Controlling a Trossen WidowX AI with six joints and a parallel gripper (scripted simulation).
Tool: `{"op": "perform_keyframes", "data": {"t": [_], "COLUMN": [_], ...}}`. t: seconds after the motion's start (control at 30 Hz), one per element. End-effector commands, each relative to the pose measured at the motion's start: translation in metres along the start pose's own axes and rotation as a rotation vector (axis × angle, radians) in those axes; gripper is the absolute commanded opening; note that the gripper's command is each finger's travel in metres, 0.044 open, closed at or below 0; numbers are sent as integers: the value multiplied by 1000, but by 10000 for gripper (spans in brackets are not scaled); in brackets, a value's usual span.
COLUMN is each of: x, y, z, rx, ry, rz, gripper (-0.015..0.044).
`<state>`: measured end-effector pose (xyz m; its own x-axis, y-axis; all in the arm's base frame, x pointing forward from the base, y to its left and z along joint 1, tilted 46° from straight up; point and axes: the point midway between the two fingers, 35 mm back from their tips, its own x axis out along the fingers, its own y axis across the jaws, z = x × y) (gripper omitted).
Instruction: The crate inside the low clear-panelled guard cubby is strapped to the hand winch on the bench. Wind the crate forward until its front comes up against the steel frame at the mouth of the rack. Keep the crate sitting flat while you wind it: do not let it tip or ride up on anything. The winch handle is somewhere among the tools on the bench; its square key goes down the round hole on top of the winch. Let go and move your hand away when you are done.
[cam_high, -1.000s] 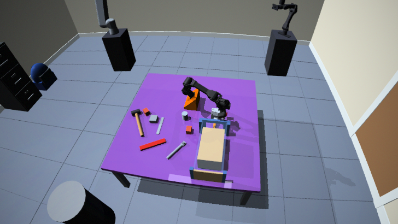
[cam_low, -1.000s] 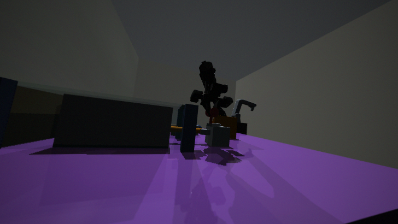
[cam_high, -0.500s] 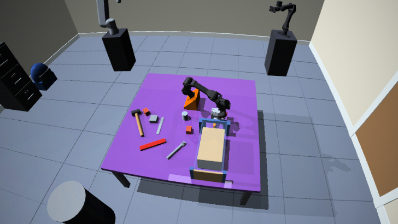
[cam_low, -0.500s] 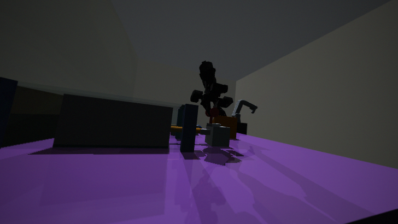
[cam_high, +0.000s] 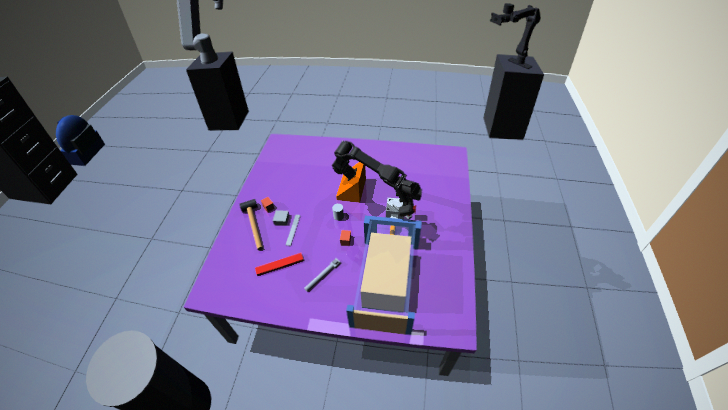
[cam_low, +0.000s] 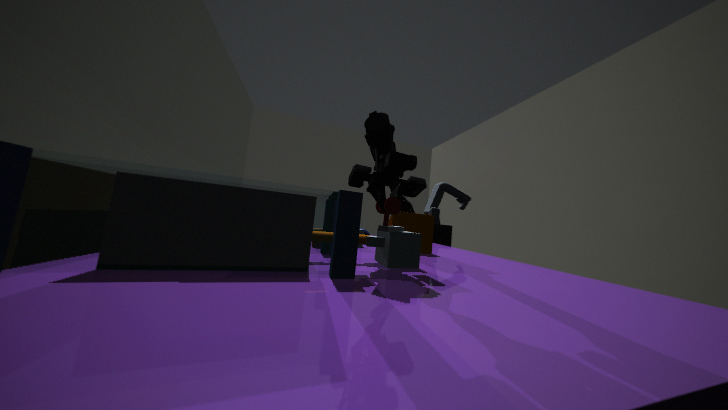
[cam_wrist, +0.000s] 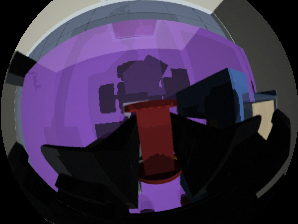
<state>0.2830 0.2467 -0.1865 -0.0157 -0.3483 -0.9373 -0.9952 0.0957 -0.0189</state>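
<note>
Claw (cam_high: 406, 210) (cam_low: 385, 202) (cam_wrist: 150, 117): fingers a small way apart, closed on the red winch handle (cam_high: 414, 208) (cam_low: 392, 205) (cam_wrist: 155, 135). Handle is tipped well over at the grey winch (cam_high: 392, 206) (cam_low: 405, 251), toward the table's (cam_high: 285, 152) (cam_low: 203, 331) right edge in the top view, roughly halfway between the far and near edges. Key looks to be at the winch top; can't tell how deep it sits.

Crate (cam_high: 387, 264) (cam_low: 208, 224) lies flat, nearer the near right corner, orange strap (cam_high: 392, 229) (cam_low: 323, 235) running from its front to the winch. Short gap left before the blue steel frame (cam_high: 367, 230) (cam_low: 350, 234) (cam_wrist: 237, 95), so winding isn't finished.

Handling, my guess: handle light and rigid, smooth, might slip if squeezed off-centre. Best hold is the round barrel between its two flanges, as now. Crate probably heavier, stiff, not fragile; strap should do the pulling. Next: slow forward turns, key kept down. Jerks could lift the key or tip the crate; overwinding could make it ride up.
</note>
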Motion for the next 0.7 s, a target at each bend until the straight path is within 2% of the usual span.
{"op": "perform_keyframes", "data": {"t": [0.0, 0.67], "x": [4, 5], "y": [23, 24], "z": [13, 14], "rx": [-34, -34], "ry": [-24, -24], "rz": [45, 45], "gripper": [0, 0]}}
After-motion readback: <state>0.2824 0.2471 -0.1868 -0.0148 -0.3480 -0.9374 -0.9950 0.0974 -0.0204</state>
